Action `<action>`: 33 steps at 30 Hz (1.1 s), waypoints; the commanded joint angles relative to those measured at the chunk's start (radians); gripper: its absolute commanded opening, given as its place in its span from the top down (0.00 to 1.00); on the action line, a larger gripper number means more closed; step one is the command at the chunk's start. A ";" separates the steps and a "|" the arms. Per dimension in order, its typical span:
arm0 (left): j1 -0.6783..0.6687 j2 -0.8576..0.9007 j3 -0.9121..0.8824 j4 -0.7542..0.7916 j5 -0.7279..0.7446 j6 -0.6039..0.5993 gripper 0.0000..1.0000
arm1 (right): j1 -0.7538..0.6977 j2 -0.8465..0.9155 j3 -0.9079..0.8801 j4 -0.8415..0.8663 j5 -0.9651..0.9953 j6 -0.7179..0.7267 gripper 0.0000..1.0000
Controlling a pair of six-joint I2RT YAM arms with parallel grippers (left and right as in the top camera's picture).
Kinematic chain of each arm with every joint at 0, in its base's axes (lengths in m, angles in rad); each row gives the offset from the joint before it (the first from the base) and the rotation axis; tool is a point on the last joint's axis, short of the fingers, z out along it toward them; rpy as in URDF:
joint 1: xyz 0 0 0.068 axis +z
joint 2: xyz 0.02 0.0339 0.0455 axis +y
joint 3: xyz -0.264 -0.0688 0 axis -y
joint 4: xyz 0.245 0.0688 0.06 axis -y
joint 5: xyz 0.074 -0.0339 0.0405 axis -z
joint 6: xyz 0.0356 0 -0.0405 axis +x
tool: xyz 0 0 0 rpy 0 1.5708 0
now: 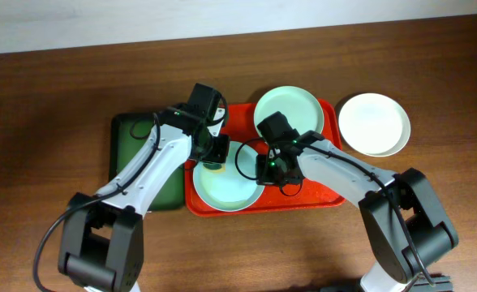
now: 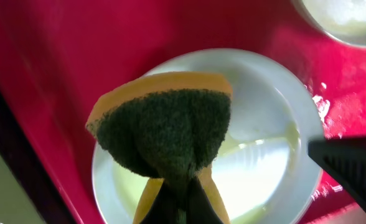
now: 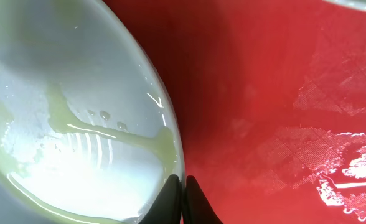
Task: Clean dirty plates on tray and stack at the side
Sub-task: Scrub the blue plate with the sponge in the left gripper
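Observation:
The red tray (image 1: 303,201) holds two mint-blue plates. The front plate (image 1: 226,191) carries yellowish wet smears, seen in the left wrist view (image 2: 264,112) and the right wrist view (image 3: 65,124). My left gripper (image 1: 216,156) is shut on a yellow-and-green sponge (image 2: 164,130), held over this plate's left part; its fingers (image 2: 180,208) pinch the sponge's base. My right gripper (image 1: 264,166) is shut on the plate's right rim (image 3: 182,186). The second mint plate (image 1: 287,109) sits at the tray's back. The cream-white plate (image 1: 374,123) lies on the table right of the tray.
A dark green tray (image 1: 133,158) lies left of the red tray, partly under my left arm. The red tray floor (image 3: 264,93) is wet to the right of the held plate. The wooden table (image 1: 52,122) surrounds both trays.

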 commanded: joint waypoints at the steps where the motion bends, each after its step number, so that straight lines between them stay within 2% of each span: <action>1: -0.002 0.068 -0.062 0.043 -0.027 -0.039 1.00 | 0.000 -0.019 -0.004 0.003 -0.005 0.001 0.96; 5: -0.002 0.190 -0.086 0.077 0.008 -0.039 1.00 | 0.000 -0.019 -0.004 0.003 -0.005 0.001 0.96; 8: -0.002 0.224 -0.085 0.077 0.204 0.000 1.00 | 0.000 -0.019 -0.004 0.003 -0.005 0.001 0.96; 10: -0.002 0.204 -0.061 0.059 0.255 -0.002 1.00 | 0.000 -0.019 -0.004 0.003 -0.005 0.001 0.96; 13: -0.002 0.102 -0.018 0.021 0.242 -0.014 1.00 | 0.000 -0.019 -0.004 0.003 -0.005 0.001 0.96; 16: -0.004 0.003 -0.018 -0.036 0.089 -0.065 1.00 | 0.000 -0.019 -0.004 0.003 -0.005 0.001 0.96; 19: -0.017 0.015 -0.035 -0.057 0.064 -0.065 1.00 | 0.000 -0.019 -0.004 0.003 -0.006 0.001 0.96; 23: -0.059 0.066 -0.114 -0.026 -0.040 -0.170 1.00 | 0.000 -0.019 -0.004 -0.001 -0.005 0.001 0.96; 27: -0.098 0.136 -0.144 0.008 -0.027 -0.171 1.00 | 0.000 -0.019 -0.004 -0.001 -0.005 0.001 0.96; 31: -0.126 0.154 -0.127 0.026 0.131 -0.164 1.00 | 0.000 -0.019 -0.004 0.004 -0.005 0.001 0.96; 33: -0.119 0.113 -0.061 -0.021 0.148 -0.159 1.00 | 0.000 -0.019 -0.004 0.006 -0.005 0.001 0.96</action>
